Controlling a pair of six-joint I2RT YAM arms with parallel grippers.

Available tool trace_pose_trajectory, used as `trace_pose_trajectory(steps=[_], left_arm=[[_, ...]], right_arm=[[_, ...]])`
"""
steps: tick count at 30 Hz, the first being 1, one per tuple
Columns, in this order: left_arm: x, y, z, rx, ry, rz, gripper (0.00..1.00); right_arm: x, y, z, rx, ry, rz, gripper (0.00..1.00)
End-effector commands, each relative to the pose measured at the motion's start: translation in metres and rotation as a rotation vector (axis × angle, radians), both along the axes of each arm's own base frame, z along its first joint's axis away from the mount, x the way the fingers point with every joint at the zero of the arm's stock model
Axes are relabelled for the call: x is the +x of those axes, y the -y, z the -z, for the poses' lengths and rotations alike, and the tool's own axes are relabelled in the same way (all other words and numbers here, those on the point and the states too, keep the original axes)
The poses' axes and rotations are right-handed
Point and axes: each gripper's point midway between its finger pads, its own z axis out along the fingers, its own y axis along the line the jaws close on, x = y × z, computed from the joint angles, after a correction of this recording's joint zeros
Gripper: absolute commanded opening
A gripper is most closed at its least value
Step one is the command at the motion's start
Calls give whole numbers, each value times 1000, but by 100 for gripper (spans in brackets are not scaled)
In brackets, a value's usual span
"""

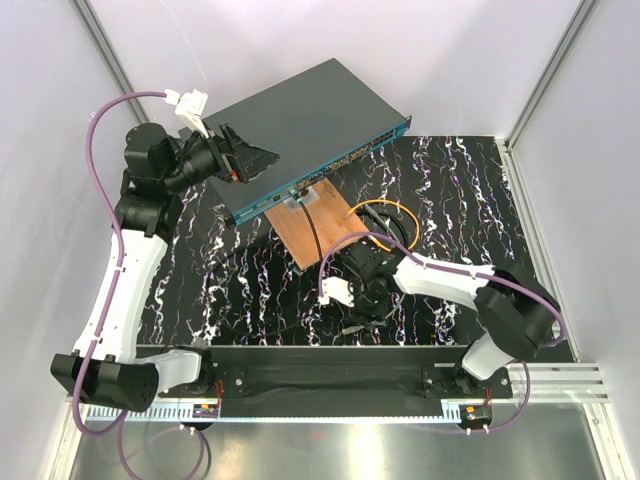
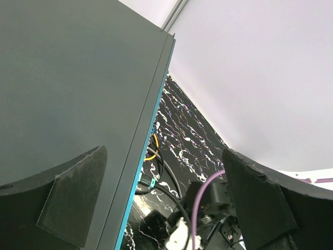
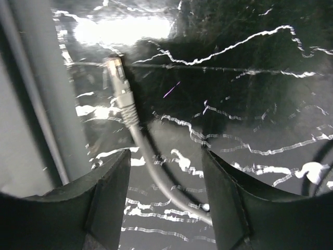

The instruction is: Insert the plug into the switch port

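The switch (image 1: 300,125), a flat dark blue-grey box with a teal-edged front, lies at the back, its front resting over a brown wooden board (image 1: 320,225). My left gripper (image 1: 250,160) is open at the switch's left end. In the left wrist view one pad (image 2: 73,192) lies over the switch top (image 2: 67,78) and the other is out past the teal edge. The plug (image 3: 115,78), clear-tipped on a grey cable, lies on the black marbled mat. My right gripper (image 3: 165,156) is open just above its cable, one finger on each side; it also shows in the top view (image 1: 365,305).
A black cable with a teal plug (image 2: 147,182) sits in the switch front. A yellow cable loop (image 1: 395,215) lies right of the board. A grey rail (image 3: 36,104) runs close beside the plug. White walls enclose the mat on three sides.
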Motion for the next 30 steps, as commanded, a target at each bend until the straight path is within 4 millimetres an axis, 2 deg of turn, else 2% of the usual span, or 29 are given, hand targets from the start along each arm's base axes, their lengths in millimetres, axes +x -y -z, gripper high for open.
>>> trace_pose_trajectory(steps=[1,6,7,9,10,13,20,22,23,26,29,30], left_arm=[[-5,1,-14,-8,57,20,99],[-5,1,-17,-9,63,20,99],[-5,1,-16,-8,61,18,99],[-4,2,-16,-9,61,20,99],[-4,2,-16,-9,59,21,99],[-3,2,-17,-17,56,21,99],[-1,3,-21,-47,48,19,99],[0,4,-22,-54,47,18,99],[-1,4,-22,-60,43,19,99],[0,5,-23,-70,37,21,99],[2,4,-25,-77,43,17,99],[2,4,-26,-78,47,17,99]], right_arm=[[13,-5,13,-4,63,-9,63],[6,10,30,-53,50,-13,54],[6,11,30,-52,56,-8,45],[5,14,26,-47,66,-2,35],[2,16,23,-50,58,2,23],[1,13,-1,-13,64,14,0],[3,-11,-93,199,79,48,0],[-1,-10,-107,233,23,75,0],[9,-7,-120,265,26,114,0],[9,0,-137,305,-35,143,0],[14,8,-156,329,-71,171,0],[20,12,-168,342,-66,193,0]])
